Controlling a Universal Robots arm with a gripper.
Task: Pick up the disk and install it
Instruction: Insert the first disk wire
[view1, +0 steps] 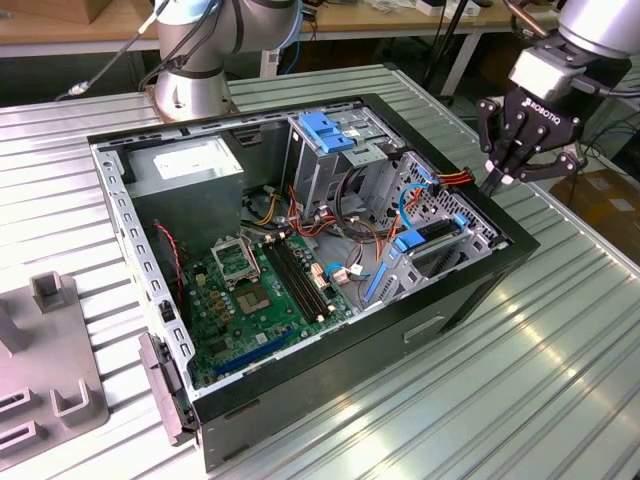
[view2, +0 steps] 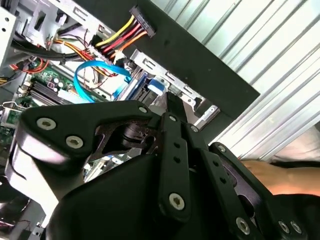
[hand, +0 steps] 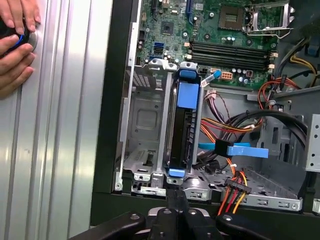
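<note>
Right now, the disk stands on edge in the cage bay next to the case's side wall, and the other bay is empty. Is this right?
Not quite. In the first wrist view the disk stands on edge in the bay farther from the case's side wall; the bay next to that wall is the empty one.

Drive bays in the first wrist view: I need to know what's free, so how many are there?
2. An empty bay next to the case's side wall, and beside it a bay holding the disk. Cables may hide others.
</note>
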